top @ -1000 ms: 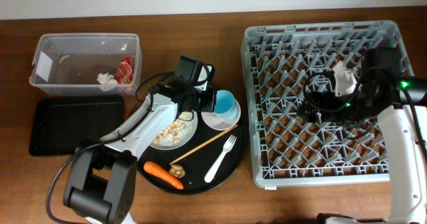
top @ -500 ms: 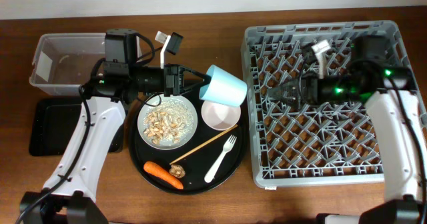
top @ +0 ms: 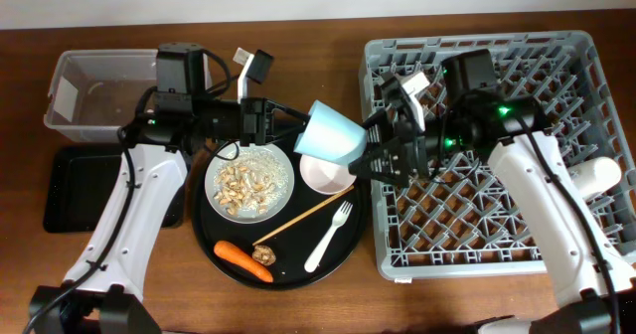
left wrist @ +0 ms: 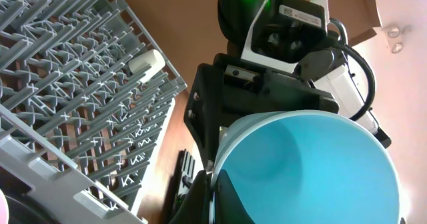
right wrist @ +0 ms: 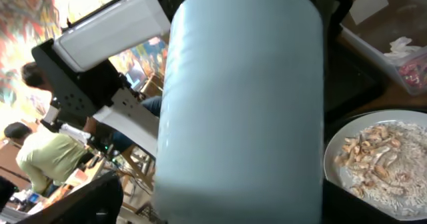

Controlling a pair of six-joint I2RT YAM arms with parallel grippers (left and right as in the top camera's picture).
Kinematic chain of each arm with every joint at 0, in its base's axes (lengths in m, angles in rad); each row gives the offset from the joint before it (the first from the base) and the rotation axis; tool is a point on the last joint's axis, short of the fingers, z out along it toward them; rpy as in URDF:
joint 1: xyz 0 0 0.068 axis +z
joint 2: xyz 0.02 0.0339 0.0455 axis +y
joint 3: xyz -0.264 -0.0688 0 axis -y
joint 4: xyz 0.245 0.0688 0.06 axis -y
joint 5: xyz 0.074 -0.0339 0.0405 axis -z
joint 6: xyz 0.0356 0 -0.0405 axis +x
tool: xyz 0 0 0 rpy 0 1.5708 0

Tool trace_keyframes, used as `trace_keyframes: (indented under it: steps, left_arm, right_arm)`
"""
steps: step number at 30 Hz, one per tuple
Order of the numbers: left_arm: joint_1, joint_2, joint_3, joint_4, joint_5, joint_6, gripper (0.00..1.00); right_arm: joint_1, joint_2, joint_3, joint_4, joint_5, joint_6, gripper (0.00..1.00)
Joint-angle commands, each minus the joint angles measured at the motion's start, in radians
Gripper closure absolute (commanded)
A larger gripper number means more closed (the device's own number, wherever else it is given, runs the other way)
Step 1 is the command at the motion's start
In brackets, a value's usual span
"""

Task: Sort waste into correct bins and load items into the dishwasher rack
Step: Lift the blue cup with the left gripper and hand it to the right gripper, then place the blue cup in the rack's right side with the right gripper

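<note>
Right hand (top: 370,153) newly at tilted, empty light-blue cup (top: 334,135), grip unclear; left hand (top: 294,127) clamped on rim.

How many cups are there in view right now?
2. A light-blue cup is held up in the air just left of the rack; a white cup lies on its side at the rack's right edge. No others visible.

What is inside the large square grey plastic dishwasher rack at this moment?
One white cup lies on its side near the grey rack's right edge; no other dish shows. The right arm crosses the rack, hiding the lattice floor beneath it.
</note>
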Motion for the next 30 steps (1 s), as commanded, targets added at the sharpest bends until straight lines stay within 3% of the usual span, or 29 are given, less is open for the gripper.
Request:
trace_keyframes:
  steps: [1,13,17,18,21,22,25,28,30]
  left_arm:
    - [-0.039,0.003,0.009,0.003,-0.012,-0.006,1.0]
    - [-0.058,0.003,0.009,0.003,-0.061,-0.006,0.99]
    - [-0.058,0.003,0.008,0.003,-0.066,-0.006,0.98]
    - [-0.058,0.003,0.008,0.002,-0.08,-0.006,0.98]
    - [-0.058,0.003,0.009,0.002,-0.113,-0.005,0.73]
    - [-0.057,0.003,0.008,0.002,-0.129,-0.005,0.7]
    - [-0.044,0.003,0.008,-0.12,-0.376,0.046,0.66]
    - [-0.043,0.003,0.008,-0.445,-1.013,0.111,0.65]
    - [-0.043,0.003,0.008,-0.569,-1.285,0.111,0.65]
  right_arm:
    - [0.024,0.002,-0.001,0.011,0.0,-0.008,0.14]
    - [0.023,0.002,-0.001,0.023,0.106,0.019,0.3]
    - [0.02,0.002,-0.001,0.023,0.114,0.019,0.42]
    - [0.011,0.002,-0.001,0.022,0.113,0.019,0.49]
    - [-0.027,0.002,0.0,0.019,0.139,0.065,0.5]
    - [-0.04,0.002,0.0,0.019,0.182,0.098,0.51]
    - [-0.095,0.002,0.016,-0.09,0.506,0.181,0.57]
    - [-0.208,0.002,0.095,-0.354,0.857,0.23,0.61]
    - [-0.309,0.002,0.142,-0.484,0.96,0.246,0.61]
